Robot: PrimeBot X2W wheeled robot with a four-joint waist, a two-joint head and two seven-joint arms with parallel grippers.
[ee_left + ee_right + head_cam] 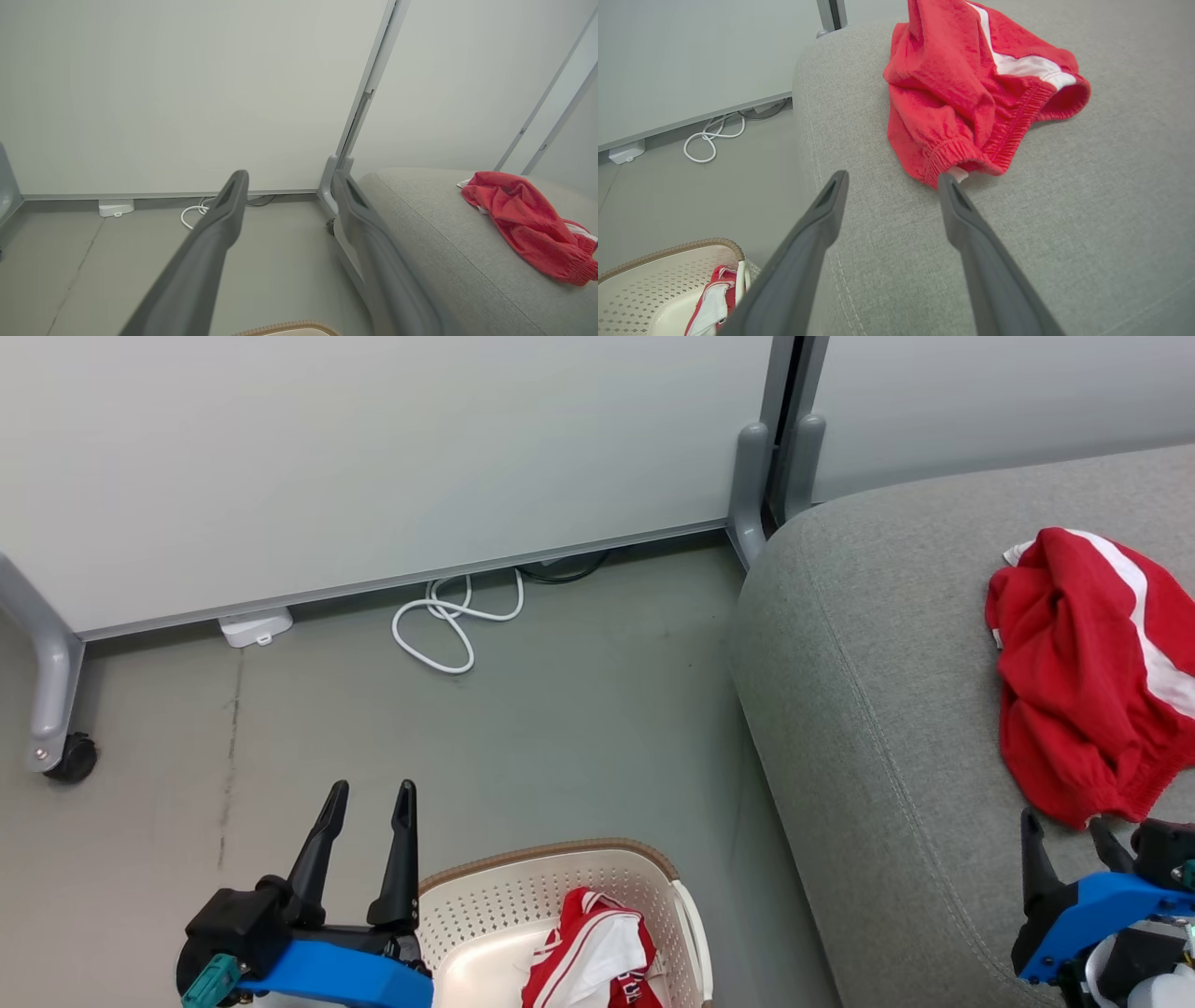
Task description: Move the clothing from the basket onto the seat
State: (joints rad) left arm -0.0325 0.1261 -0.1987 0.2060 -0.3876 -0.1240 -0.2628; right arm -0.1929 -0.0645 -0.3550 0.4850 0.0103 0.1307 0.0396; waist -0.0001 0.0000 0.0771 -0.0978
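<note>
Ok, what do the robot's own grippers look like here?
The left gripper and right gripper match: two long, tapering black fingers on a black block, mounted to a bright blue housing. A teal connector sticks out by the left one's housing. Close up, the fingers look dark grey, with a slot-shaped recess near each tip.

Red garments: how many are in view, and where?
2. One garment lies crumpled on the grey sofa seat; the other garment sits in the cream laundry basket, where more may hide underneath.
</note>
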